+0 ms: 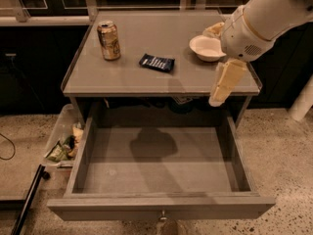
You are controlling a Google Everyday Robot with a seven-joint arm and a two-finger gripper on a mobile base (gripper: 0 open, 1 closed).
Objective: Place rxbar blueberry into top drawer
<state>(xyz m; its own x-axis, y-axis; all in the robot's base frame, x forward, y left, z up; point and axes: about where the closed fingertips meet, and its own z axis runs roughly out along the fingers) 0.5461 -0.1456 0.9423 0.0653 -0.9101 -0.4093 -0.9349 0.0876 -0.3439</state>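
The rxbar blueberry (pixel 157 62), a small flat navy bar with pale lettering, lies on the grey table top (pixel 146 82) near its middle. The top drawer (pixel 161 207) is pulled fully out below the table and nothing lies in it. My gripper (pixel 224 83) hangs from the white arm at the right, over the table's front right corner, to the right of the bar and apart from it. It holds nothing.
A gold drink can (pixel 108 40) stands at the table's back left. A white bowl (pixel 207 47) sits at the back right, close to my arm. A clear plastic bin of wrappers (pixel 62 140) lies on the floor left of the drawer.
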